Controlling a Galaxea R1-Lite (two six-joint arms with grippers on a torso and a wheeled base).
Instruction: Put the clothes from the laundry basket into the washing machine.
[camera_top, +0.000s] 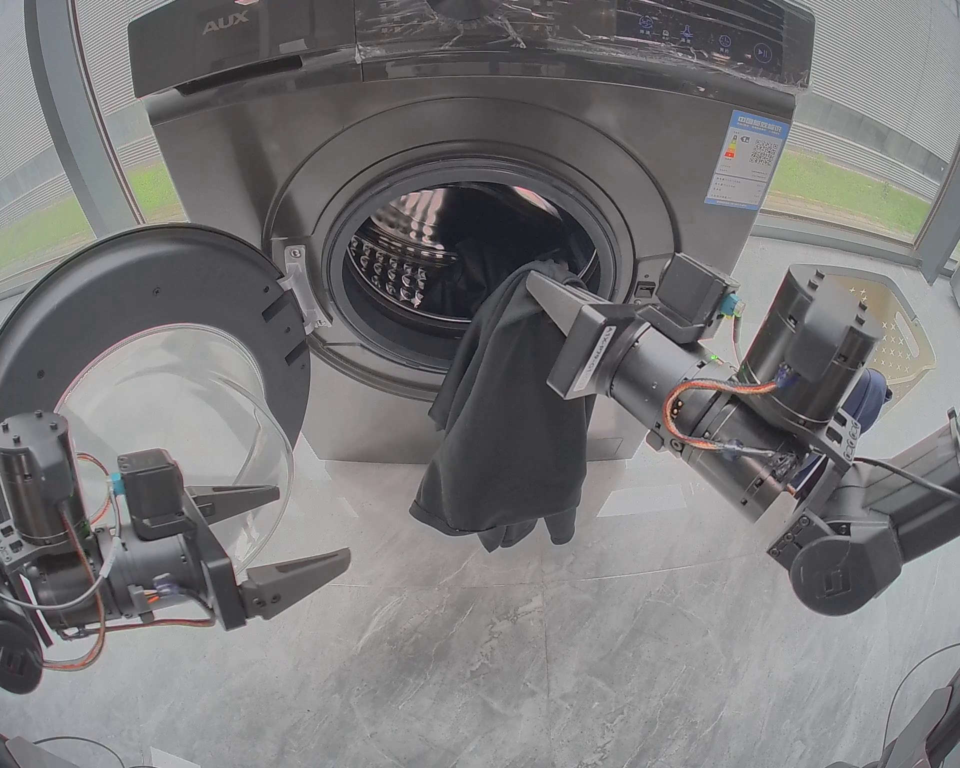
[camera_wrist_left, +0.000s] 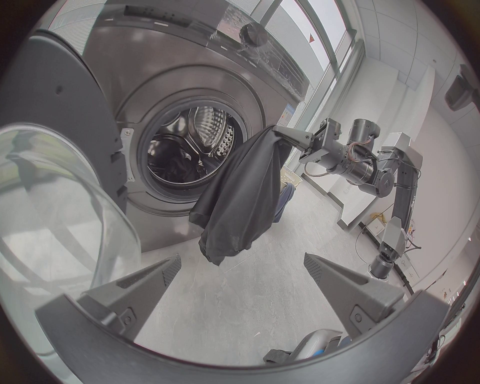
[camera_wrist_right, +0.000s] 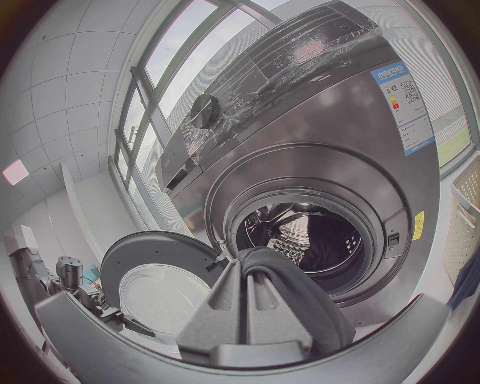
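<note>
A dark grey garment hangs in front of the washing machine's round opening, its top just at the drum's rim. My right gripper is shut on the garment at its top edge, and the cloth drapes down toward the floor. Dark clothes lie inside the drum. The laundry basket stands at the right behind my right arm, with blue cloth in it. My left gripper is open and empty, low at the left, beside the open door.
The washer's door is swung wide open to the left, its glass bowl facing out. Pale marble floor lies in front of the machine. Windows run behind the washer.
</note>
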